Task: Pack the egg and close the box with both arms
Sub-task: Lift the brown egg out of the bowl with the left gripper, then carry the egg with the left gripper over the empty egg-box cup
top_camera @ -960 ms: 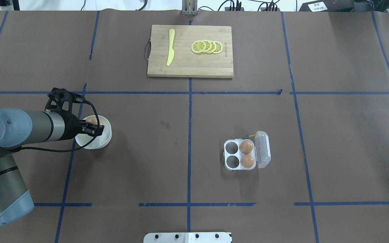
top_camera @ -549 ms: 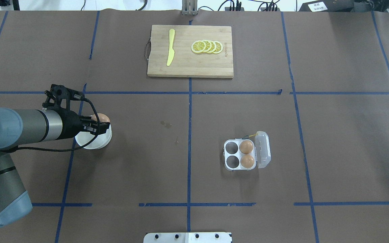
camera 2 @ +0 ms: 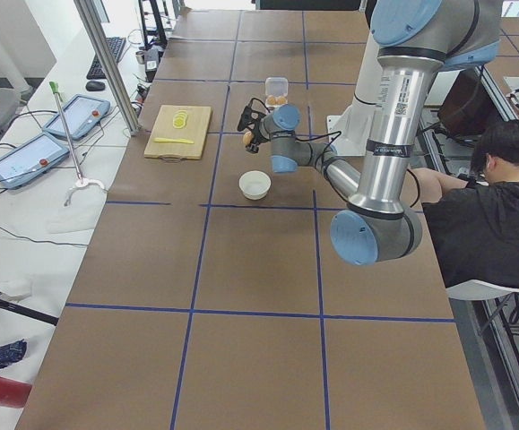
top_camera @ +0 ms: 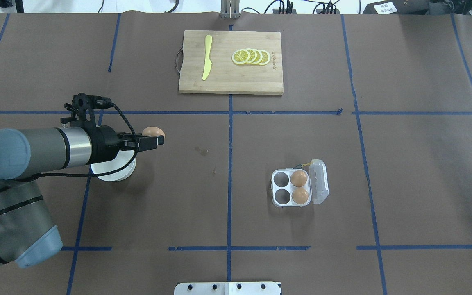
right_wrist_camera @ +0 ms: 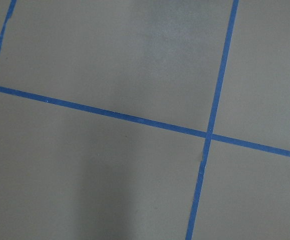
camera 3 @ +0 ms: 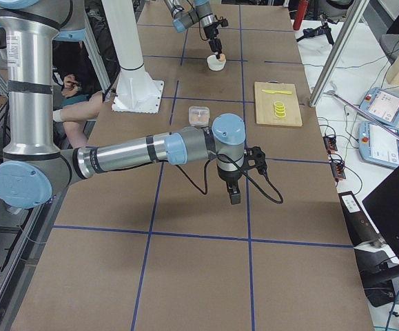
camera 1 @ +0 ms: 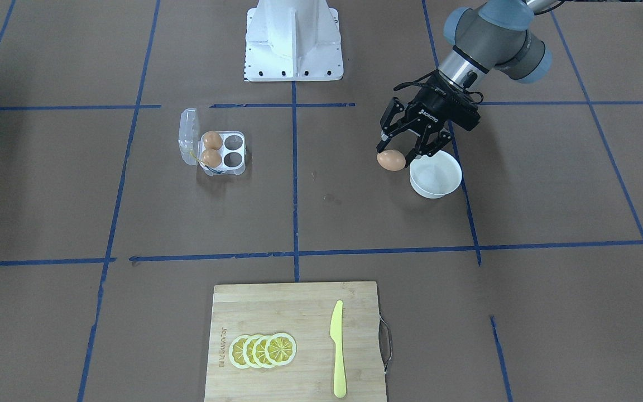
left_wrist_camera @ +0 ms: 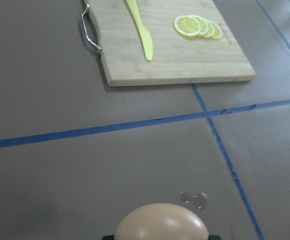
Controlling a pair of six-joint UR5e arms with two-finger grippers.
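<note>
I've got the left gripper clamped on the egg, up in the air just beside the bowl, and overhead the box sits well apart at about 4 o'clock on the desk, its two empty cells facing that gripper.

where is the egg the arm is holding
In the overhead view it is on the left side: the egg is gripped in the left gripper, in the air just beside the white bowl, well left of the box.
</note>
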